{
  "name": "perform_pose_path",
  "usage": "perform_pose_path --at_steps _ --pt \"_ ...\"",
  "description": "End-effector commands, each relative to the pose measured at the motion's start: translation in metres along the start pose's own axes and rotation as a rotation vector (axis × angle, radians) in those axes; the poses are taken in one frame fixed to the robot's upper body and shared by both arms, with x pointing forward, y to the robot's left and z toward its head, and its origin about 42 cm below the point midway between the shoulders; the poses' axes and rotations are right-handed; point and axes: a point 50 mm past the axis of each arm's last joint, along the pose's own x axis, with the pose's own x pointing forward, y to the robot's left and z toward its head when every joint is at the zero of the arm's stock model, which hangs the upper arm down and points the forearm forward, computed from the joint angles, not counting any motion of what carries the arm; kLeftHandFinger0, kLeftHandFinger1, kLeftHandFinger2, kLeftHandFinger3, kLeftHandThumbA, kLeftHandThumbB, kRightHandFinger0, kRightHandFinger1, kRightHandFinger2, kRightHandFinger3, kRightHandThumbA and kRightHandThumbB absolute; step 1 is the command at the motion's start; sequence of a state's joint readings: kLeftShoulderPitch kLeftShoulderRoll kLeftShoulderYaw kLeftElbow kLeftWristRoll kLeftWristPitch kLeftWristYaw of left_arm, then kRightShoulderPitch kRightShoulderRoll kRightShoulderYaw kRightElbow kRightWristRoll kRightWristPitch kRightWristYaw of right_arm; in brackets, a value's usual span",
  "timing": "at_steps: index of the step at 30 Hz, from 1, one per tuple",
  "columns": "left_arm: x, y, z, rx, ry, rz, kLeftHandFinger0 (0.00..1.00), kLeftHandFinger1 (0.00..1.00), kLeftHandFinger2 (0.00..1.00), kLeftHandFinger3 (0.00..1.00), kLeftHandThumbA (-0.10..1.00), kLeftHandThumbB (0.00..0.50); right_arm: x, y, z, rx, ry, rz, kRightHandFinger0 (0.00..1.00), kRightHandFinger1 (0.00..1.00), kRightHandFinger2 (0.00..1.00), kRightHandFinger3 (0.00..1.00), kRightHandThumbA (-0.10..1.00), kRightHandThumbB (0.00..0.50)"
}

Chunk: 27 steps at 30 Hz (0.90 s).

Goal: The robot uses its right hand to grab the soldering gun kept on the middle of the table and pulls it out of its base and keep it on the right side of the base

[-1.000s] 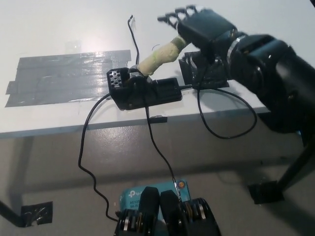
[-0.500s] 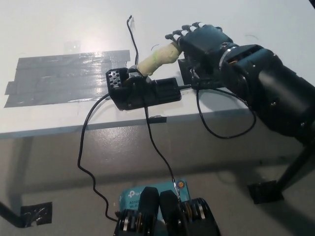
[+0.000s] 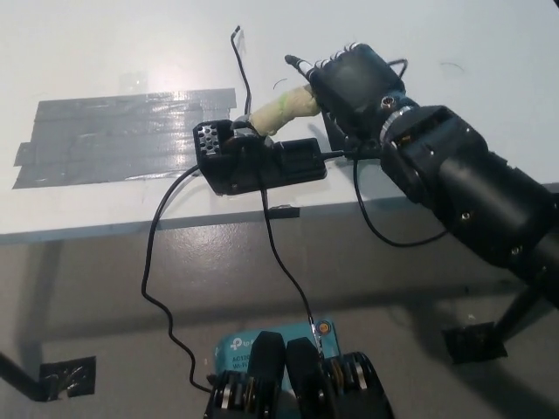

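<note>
The soldering gun (image 3: 281, 111) sits in its base (image 3: 258, 162) mid-desk, its pale handle slanting up toward the right hand (image 3: 351, 83), whose fingers curl over the handle's upper end, grip uncertain.

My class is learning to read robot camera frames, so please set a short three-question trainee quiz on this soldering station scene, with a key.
1. True or false: the soldering gun is already lying flat on the table, clear of its base.
2. Which hand is at the gun's handle? A) the white left hand B) the black right hand C) a person's hand
3. Fill in: the grey tape patch lies to the picture's ____ of the base.

Key: 1 false, its tip end still sits in the base; 2 B; 3 left.
</note>
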<state>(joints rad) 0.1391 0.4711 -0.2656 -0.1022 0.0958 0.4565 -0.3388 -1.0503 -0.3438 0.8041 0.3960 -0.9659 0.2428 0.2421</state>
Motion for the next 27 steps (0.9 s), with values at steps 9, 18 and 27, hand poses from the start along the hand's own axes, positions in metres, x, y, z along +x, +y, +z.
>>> perform_pose_path --at_steps 9,18,27 --pt "0.000 0.002 0.009 0.075 0.002 -0.048 0.78 0.85 1.00 1.00 0.33 0.269 -0.011 0.030 -0.023 -0.166 0.041 -0.195 0.00 0.00 0.04 0.83 -0.10 0.269" --pt "0.000 0.002 0.010 0.085 0.003 -0.055 0.77 0.86 1.00 1.00 0.32 0.263 -0.023 0.046 -0.027 -0.194 0.022 -0.161 0.00 0.02 0.34 0.35 -0.08 0.337" --pt "-0.001 0.004 0.010 0.099 0.006 -0.046 0.75 0.82 0.95 1.00 0.32 0.264 -0.031 0.051 -0.049 -0.155 0.021 -0.293 0.00 0.10 0.50 0.19 -0.10 0.278"
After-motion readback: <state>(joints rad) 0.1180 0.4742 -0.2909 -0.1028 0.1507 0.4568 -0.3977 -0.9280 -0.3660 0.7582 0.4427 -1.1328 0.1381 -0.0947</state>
